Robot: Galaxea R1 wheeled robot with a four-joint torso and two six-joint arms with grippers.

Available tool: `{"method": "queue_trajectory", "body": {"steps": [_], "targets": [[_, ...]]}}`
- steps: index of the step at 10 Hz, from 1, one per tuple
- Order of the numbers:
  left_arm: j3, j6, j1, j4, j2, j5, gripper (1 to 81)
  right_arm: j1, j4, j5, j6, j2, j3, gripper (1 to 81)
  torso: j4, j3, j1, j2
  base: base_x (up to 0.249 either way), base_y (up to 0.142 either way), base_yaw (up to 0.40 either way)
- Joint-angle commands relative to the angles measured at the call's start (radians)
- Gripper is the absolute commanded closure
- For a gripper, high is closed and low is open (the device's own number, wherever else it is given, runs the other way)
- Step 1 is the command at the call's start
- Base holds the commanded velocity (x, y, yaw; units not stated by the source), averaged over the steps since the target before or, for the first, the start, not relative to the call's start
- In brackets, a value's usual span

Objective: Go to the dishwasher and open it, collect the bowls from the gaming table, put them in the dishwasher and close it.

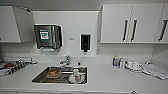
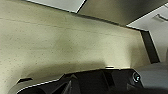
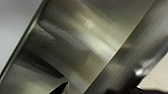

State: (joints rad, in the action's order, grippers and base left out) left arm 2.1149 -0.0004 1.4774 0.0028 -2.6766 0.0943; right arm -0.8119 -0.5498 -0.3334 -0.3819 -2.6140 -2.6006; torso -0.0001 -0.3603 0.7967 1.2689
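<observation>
Head view faces a kitchenette wall straight on. White counter runs across the frame, steel sink set into it left of centre. Sink holds an orange-brown dish on the left side and a white cup on the right, with what looks like a plate under the cup; more detail than that is too blurred to call. Tap sits behind the sink at the back edge. On the wall above: steel paper-towel dispenser with a green-and-white label, and a small black soap dispenser to its right. White wall cabinets with dark vertical handles hang upper right, another white cabinet upper left. On the counter to the right: a small bottle with a blue label, some white items just beside it, then folded cloths near the right edge. Far left of the counter, a dark patterned item with something red on it, can't identify.

Left wrist view: speckled beige surface close up, dark robot hardware along one edge. Left gripper state: cannot tell.

Right wrist view: brushed steel-grey surface very close, at a slant, likely the dishwasher front but not certain. Right gripper state: cannot tell; nothing seen held.
</observation>
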Motion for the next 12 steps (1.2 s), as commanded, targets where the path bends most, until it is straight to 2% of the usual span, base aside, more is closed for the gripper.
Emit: {"method": "queue_trajectory", "body": {"steps": [1, 3, 5, 8, 12], "targets": [[-0.015, 0.003, -0.065, 0.002, 0.013, -0.039, 1.0, 0.064, 0.014, -0.151, 0.014, 0.032, -0.039, 1.0, 0.0, 0.0, 0.0, 0.0, 0.0, 0.0, 0.0], [-0.015, 0.005, -0.065, 0.003, 0.012, -0.039, 1.0, 0.039, 0.011, -0.161, 0.066, 0.044, -0.024, 1.0, 0.0, 0.0, 0.0, 0.0, 0.0, 0.0, 0.0], [-0.013, 0.005, -0.065, 0.003, 0.012, -0.037, 1.0, 0.021, -0.007, -0.182, 0.124, 0.091, 0.105, 1.0, 0.0, 0.0, 0.0, 0.0, 0.0, 0.0, 0.0], [-0.012, 0.005, -0.065, 0.005, 0.009, -0.037, 1.0, 0.004, -0.007, -0.115, 0.144, 0.179, 0.332, 1.0, 0.0, 0.0, 0.0, 0.0, 0.0, 0.0, 0.0], [0.002, 0.005, -0.065, 0.003, 0.003, -0.038, 1.0, -0.042, -0.007, -0.076, 0.187, 0.201, 0.395, 1.0, 0.001, 0.0, 0.0, 0.0, 0.0, 0.0, 0.0]]}}
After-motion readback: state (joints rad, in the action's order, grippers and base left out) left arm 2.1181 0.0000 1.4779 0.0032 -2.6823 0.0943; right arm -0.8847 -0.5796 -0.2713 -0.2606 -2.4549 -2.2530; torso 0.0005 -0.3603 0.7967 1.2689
